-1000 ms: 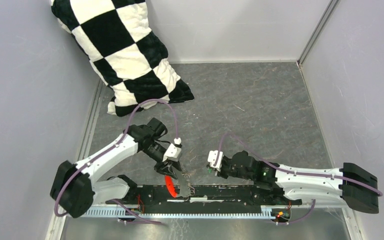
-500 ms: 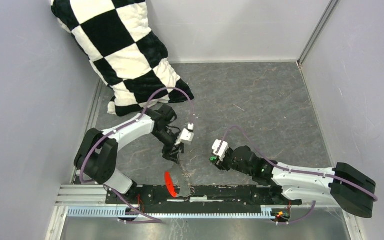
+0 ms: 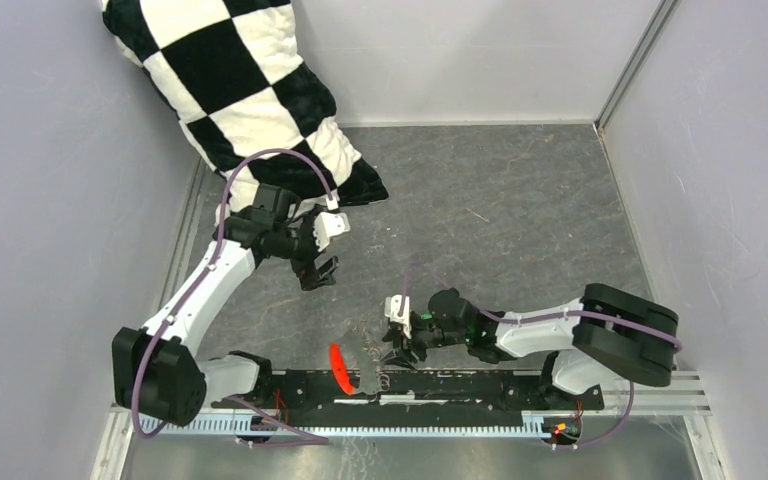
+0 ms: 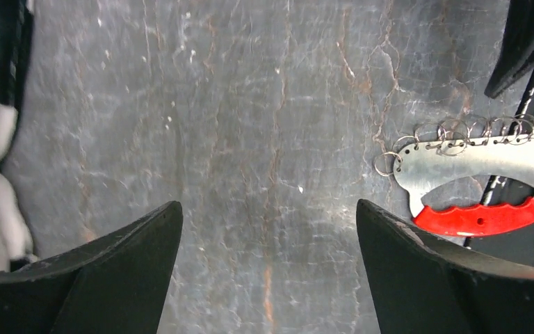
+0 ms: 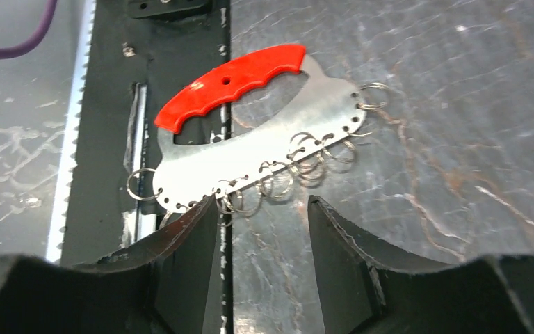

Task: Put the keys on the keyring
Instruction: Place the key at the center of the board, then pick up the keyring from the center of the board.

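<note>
The keyring (image 3: pixel 343 370) is a flat silver plate with a red grip and several small wire rings along one edge. It lies at the near edge of the grey floor, partly over the black base rail. My right gripper (image 3: pixel 397 348) is low beside it. In the right wrist view the gripper (image 5: pixel 261 205) is open and empty, with the keyring (image 5: pixel 250 149) just past its tips and the left fingertip (image 5: pixel 201 216) at the plate's edge. My left gripper (image 3: pixel 318 270) hangs open well back from it. The left wrist view shows that gripper (image 4: pixel 268 205) empty and the keyring (image 4: pixel 473 163) far right. I make out no keys.
A black-and-white checked pillow (image 3: pixel 250 100) leans in the back left corner, close behind my left arm. The black base rail (image 3: pixel 460 385) runs along the near edge. Grey walls close in the floor on the left, back and right.
My left gripper opened wide and drew back up-left toward the pillow. My right gripper opened and swung left and down to the keyring, which lies still.
</note>
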Action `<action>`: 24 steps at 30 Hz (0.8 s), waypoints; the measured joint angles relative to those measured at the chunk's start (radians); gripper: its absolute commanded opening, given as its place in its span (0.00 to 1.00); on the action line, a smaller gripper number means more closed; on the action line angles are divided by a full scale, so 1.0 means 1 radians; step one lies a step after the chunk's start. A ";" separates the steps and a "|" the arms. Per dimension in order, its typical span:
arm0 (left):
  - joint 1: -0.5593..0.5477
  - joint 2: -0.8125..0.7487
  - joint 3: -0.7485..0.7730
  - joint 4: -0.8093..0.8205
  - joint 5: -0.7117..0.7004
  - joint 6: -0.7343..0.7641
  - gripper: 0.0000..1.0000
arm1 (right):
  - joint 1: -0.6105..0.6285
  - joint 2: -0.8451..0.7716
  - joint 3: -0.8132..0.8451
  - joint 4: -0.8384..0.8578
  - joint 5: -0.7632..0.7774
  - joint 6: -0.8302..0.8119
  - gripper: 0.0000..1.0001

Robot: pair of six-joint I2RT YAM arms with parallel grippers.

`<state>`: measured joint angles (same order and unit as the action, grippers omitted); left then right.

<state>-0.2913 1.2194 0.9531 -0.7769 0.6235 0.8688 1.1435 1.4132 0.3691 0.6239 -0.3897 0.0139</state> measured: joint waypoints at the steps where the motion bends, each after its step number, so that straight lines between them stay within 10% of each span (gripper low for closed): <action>1: 0.008 0.000 0.002 -0.010 -0.021 -0.028 1.00 | 0.003 0.023 0.003 0.012 -0.018 0.009 0.55; 24: 0.053 -0.167 -0.053 0.009 -0.208 -0.290 1.00 | 0.001 0.238 0.109 0.070 -0.077 0.069 0.42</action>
<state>-0.2386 1.0527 0.8997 -0.7677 0.4152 0.5789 1.1442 1.6508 0.4778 0.6937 -0.4664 0.0830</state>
